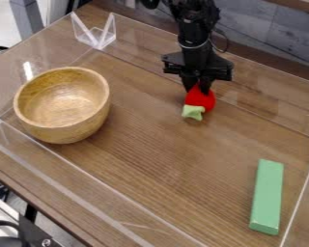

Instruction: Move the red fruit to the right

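The red fruit [199, 100] is a small bright-red toy strawberry with its pale green cap pointing down-left, near the middle of the wooden table. My black gripper [199, 89] comes down from above and is shut on the fruit's upper end. Whether the fruit touches the table or hangs just above it, I cannot tell.
A wooden bowl [62, 103] stands at the left. A long flat green block [266, 196] lies at the front right. A clear acrylic wall [67, 193] rims the table, with a clear stand [96, 32] at the back left.
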`<state>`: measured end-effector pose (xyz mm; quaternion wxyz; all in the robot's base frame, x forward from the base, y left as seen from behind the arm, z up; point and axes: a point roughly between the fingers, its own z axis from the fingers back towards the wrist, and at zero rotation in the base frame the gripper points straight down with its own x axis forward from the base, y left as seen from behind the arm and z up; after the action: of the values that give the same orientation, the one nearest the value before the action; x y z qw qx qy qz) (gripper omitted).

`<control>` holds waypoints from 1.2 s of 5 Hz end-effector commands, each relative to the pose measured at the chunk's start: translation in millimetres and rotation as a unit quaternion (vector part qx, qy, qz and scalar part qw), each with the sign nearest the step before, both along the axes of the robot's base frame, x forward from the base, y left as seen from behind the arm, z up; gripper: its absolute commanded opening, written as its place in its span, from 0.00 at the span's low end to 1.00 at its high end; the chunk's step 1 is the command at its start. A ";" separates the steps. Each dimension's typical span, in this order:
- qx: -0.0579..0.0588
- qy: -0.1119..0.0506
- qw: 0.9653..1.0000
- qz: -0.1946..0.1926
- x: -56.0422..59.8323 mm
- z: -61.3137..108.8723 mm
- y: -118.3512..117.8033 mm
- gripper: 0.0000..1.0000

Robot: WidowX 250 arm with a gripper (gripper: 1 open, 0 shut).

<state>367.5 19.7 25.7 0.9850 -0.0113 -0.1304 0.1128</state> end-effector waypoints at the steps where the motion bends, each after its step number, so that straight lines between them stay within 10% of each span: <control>1: 0.000 -0.011 1.000 0.018 -3.9 17.5 18.0 0.00; 4: -0.028 -0.058 0.998 -0.004 -4.5 76.2 -15.5 0.00; 6: -0.036 -0.050 0.996 -0.068 -10.7 64.3 -71.3 0.00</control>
<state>351.8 -54.8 75.0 0.9857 -0.0595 -0.1510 0.0462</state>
